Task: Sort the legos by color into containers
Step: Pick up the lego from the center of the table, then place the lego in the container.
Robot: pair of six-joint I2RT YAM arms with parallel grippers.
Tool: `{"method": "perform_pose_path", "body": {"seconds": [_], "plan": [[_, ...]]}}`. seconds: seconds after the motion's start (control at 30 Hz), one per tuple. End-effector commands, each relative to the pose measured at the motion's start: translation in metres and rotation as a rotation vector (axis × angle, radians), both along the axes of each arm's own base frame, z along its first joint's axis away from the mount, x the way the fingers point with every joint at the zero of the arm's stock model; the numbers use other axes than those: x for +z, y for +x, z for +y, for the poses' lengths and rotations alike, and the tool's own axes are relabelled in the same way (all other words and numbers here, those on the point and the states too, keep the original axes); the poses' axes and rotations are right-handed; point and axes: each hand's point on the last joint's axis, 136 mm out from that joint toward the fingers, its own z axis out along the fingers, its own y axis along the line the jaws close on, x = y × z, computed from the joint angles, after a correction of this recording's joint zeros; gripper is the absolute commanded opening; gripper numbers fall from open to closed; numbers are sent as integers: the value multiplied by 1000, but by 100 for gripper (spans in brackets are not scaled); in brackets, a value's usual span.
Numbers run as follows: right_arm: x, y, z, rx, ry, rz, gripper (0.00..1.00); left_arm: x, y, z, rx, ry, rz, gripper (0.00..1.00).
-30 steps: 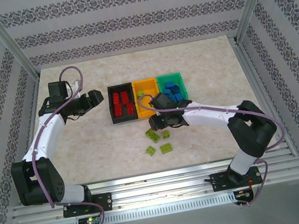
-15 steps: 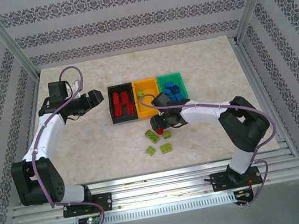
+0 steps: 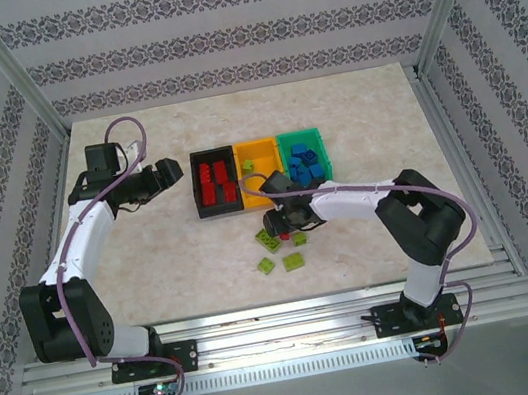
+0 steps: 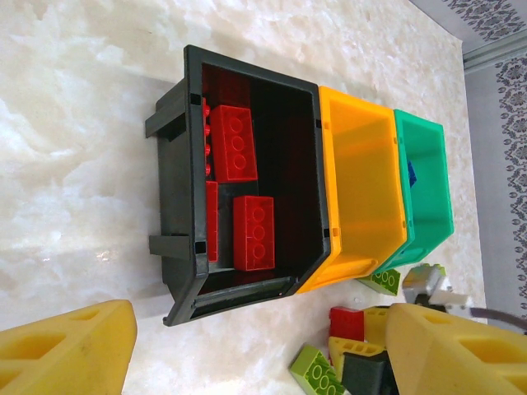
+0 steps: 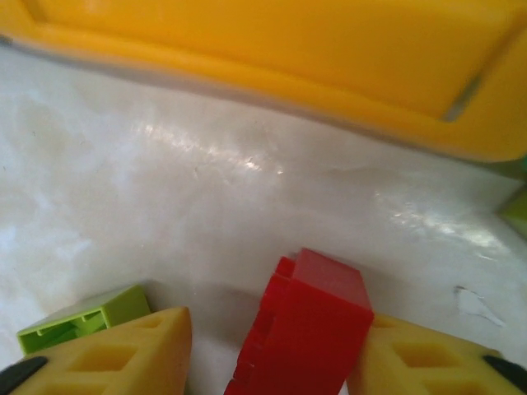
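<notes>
The red lego [image 5: 306,329] stands tilted on the table just in front of the orange-yellow container [image 5: 288,49]. My right gripper [image 5: 276,333] is closing on this brick, its right finger [image 5: 428,362] pressed against it. From above, the right gripper [image 3: 278,226] sits low among loose lime legos [image 3: 269,239]. The black container [image 3: 194,184] holds red legos [image 3: 216,180], and the green container [image 3: 299,134] holds blue ones [image 3: 304,162]. One lime lego [image 3: 249,167] lies in the orange-yellow container [image 3: 257,142]. My left gripper [image 3: 170,170] hovers open, with nothing in it, left of the black container.
More lime legos [image 3: 293,262] lie on the table in front of the bins, toward the near edge. In the left wrist view the black container [image 4: 177,164] is straight ahead, with a lime lego [image 4: 311,372] and the red lego [image 4: 347,322] at lower right.
My right gripper has moved from the orange-yellow container's front down to the loose bricks, opened, and begun to close round the red lego. The left arm has not moved.
</notes>
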Motion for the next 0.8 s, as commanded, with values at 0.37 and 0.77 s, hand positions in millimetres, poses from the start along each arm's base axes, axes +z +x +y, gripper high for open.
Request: {"method": "perform_pose_path", "body": {"seconds": [0.37, 0.77], "plan": [[83, 20, 44, 103, 105, -181, 25, 8, 2, 0, -2, -3, -39, 79], [148, 122, 117, 103, 309, -257, 46, 6, 3, 1, -4, 5, -31, 79]]}}
